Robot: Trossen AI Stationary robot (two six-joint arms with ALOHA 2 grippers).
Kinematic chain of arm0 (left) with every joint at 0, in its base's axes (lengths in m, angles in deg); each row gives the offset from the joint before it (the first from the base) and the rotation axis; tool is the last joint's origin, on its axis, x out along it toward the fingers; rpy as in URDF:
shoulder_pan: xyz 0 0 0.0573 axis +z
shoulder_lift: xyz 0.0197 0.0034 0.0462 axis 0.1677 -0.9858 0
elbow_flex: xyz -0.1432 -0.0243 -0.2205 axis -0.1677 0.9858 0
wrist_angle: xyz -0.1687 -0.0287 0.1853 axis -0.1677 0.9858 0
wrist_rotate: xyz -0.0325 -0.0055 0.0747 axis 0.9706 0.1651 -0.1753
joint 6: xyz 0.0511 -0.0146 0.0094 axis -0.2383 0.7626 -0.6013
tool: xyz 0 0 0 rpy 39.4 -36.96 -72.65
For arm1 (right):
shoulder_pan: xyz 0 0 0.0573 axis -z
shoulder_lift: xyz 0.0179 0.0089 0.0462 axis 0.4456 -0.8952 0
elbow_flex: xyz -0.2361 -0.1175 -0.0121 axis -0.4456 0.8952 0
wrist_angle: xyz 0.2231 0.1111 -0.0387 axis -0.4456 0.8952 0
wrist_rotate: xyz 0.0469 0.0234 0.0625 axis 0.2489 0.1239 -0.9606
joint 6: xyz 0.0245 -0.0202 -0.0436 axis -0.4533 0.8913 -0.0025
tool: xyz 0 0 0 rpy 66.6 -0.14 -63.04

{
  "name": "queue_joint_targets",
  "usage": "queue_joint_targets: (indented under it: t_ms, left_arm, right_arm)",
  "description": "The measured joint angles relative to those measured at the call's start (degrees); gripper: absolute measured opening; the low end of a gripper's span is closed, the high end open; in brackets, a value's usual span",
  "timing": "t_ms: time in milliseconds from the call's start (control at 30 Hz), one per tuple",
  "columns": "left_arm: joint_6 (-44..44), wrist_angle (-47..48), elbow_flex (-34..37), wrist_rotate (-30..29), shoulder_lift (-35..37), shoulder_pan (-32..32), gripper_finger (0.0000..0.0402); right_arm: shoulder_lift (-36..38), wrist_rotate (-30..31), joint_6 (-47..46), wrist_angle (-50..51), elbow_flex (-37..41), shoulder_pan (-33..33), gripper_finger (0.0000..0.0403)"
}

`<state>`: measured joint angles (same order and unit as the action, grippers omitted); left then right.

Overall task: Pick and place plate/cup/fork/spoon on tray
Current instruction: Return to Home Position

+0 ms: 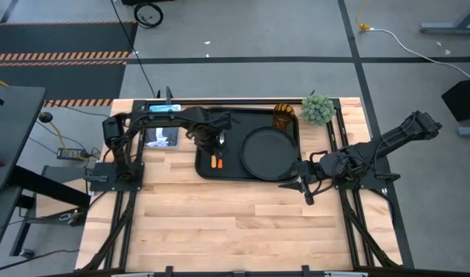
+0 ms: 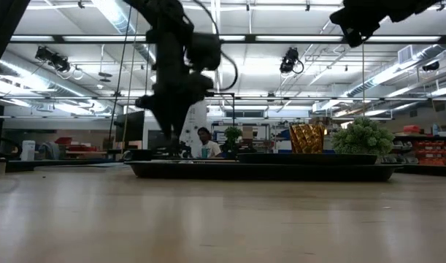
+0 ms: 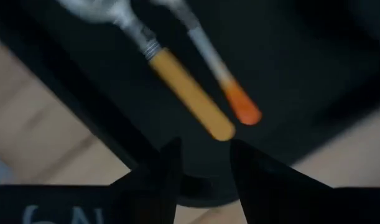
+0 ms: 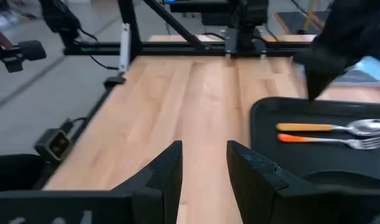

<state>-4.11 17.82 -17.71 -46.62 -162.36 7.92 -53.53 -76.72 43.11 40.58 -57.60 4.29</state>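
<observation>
The black tray (image 1: pixel 208 171) lies at the table's far middle. On its right half sits the round black plate (image 1: pixel 269 151), and the amber cup (image 1: pixel 284 115) stands in its far right corner. The spoon (image 3: pixel 183 87) and the fork (image 3: pixel 236 102) lie side by side on the tray's left half, orange handles toward the near edge. They also show in the high view, spoon (image 1: pixel 212 161) left of fork (image 1: pixel 219 163). My left gripper (image 3: pixel 205 162) hovers open and empty above the handles' ends. My right gripper (image 4: pixel 205 165) is open and empty over the table by the tray's near right corner.
A small green potted plant (image 1: pixel 318 108) stands on the table just right of the cup. A flat device with a screen (image 1: pixel 161 137) lies left of the tray. Bare wood table spreads from the tray toward the near edge (image 1: pixel 242 231).
</observation>
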Motion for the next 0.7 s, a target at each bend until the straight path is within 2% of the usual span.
queue_joint_targets:
  t_ms: [133, 267, 533, 700]
  left_arm:
    - [-10.8, 1.8, -4.9, -0.6, 1.2, -2.8, 0.0142]
    - [-18.0, 2.5, -6.8, -0.7, 3.8, -5.7, 0.0141]
    - [-17.8, 4.0, -6.6, -6.0, 10.4, -8.6, 0.0141]
    - [-16.6, 1.3, -6.6, -8.5, 15.2, -9.2, 0.0128]
  right_arm:
    - [1.0, -2.5, -1.6, -6.1, 4.6, -0.1, 0.0132]
    - [3.9, -3.9, -2.0, -13.7, 9.7, -0.1, 0.0132]
    - [11.8, -5.4, -2.8, -17.1, 15.4, -0.1, 0.0132]
    - [17.0, -6.5, -2.6, -17.7, 17.9, -0.1, 0.0132]
